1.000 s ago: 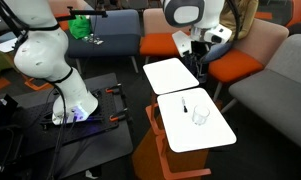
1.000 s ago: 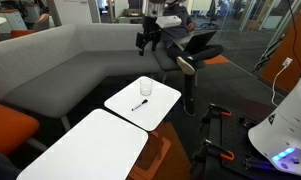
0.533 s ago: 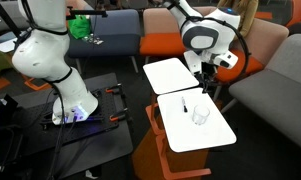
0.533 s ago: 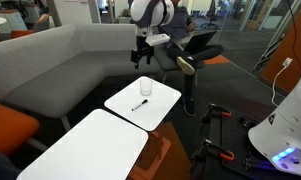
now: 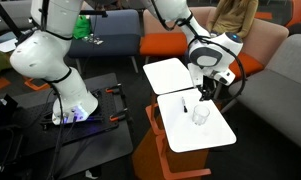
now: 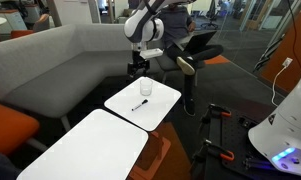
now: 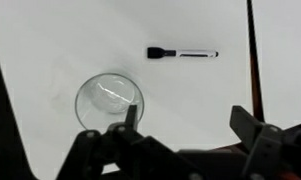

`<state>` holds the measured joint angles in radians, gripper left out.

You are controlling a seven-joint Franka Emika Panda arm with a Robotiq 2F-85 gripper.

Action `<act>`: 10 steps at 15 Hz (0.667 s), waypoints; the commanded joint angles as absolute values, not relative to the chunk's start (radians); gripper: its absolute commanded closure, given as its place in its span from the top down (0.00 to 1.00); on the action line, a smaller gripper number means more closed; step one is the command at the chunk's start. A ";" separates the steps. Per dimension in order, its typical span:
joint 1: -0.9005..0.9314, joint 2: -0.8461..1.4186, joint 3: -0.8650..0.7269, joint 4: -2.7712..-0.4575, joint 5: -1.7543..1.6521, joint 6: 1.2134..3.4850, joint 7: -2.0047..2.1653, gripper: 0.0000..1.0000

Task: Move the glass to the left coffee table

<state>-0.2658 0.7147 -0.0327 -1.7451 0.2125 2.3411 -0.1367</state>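
Wrist view: looking straight down on the white top of the other desk (image 7: 50, 40).
Glass (image 7: 108, 103): upright on the other desk, clear, seen through its mouth.
Marker (image 7: 182, 53): flat on the same top, apart from the glass, higher in frame.
Jaws: released, spread wide, grasping nothing; dark fingers (image 7: 127, 122) at the lower edge of the wrist view, one overlapping the glass rim in frame, contact impossible to tell.
Arm (image 5: 203, 50): white, reaching down over the other desk (image 5: 218, 135) in an exterior view, jaws hanging just above the glass (image 5: 200, 116), marker (image 5: 185, 106) beside it.
Left desk (image 5: 170, 75): white rounded-square top, just beside the other desk, apart from the jaws.
Opposite angle: left desk (image 6: 80, 155) nearer the camera in an exterior view, other desk (image 6: 162, 97) behind it bearing glass (image 6: 145, 87) and marker (image 6: 141, 104).
Base (image 5: 165, 155): orange, under the other desk.
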 commanded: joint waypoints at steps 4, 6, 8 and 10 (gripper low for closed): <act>-0.298 0.823 -0.018 -1.596 0.232 2.227 -0.149 1.00; -0.303 0.851 -0.019 -1.566 0.230 2.209 -0.148 1.00; -0.314 0.879 -0.015 -1.533 0.235 2.190 -0.154 1.00; -0.319 0.908 -0.018 -1.501 0.230 2.174 -0.153 1.00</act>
<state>-0.3010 0.8660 -0.0265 -1.5712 0.2152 2.2389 -0.1367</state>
